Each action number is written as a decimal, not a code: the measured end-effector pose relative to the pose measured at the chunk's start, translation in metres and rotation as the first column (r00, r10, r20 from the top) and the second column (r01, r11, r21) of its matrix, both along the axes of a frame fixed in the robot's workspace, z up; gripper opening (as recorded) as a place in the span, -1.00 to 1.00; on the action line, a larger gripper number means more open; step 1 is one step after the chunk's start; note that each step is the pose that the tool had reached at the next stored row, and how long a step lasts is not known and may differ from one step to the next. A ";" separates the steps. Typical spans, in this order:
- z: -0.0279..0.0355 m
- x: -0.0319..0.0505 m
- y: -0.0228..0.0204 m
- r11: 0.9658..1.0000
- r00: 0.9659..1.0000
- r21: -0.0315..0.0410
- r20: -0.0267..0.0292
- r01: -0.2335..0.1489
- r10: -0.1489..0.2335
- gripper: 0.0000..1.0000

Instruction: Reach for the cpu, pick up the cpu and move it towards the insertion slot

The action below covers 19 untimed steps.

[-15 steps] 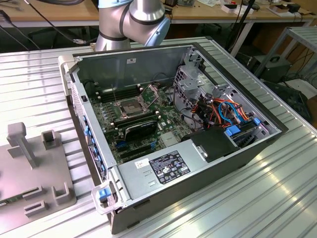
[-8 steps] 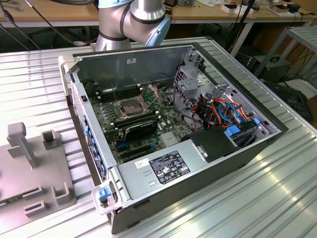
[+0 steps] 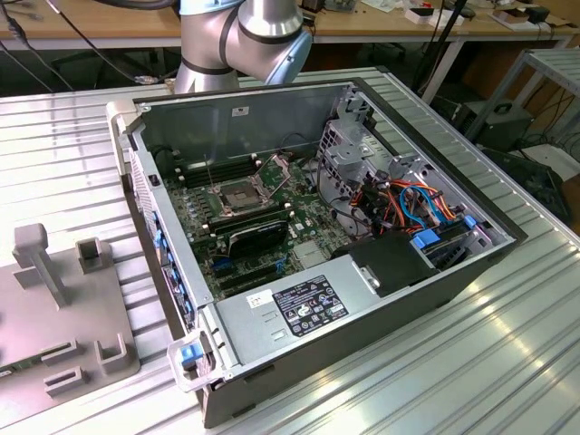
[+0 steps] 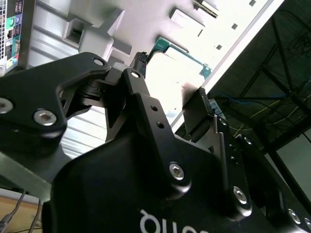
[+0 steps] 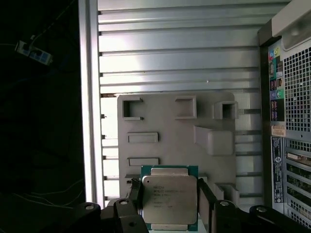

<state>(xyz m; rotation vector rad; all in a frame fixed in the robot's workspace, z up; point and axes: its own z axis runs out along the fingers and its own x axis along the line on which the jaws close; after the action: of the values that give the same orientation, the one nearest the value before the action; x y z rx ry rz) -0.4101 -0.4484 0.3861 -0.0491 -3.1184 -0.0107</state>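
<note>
Above the grey fixture plate (image 5: 165, 121), one cpu (image 5: 169, 201) sits between the jaws, seemingly pinched.

Exterior view: arm (image 3: 243, 41) was cut off by the top edge, and the grey fixture plate (image 3: 54, 308) by the left edge. First wrist view: cpu (image 5: 169, 198) lower edge showed between the fingers (image 5: 170, 206), just inside the frame. Second wrist view: most of the cpu showed between the fingers, green corner visible.
</note>
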 end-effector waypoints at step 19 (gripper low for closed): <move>0.0000 0.0291 0.0000 1.000 1.000 0.000 0.000 0.000 0.000 0.09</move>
<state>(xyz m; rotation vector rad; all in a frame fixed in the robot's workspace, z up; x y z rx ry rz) -0.3810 -0.4485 0.3861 -0.0491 -3.1184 -0.0106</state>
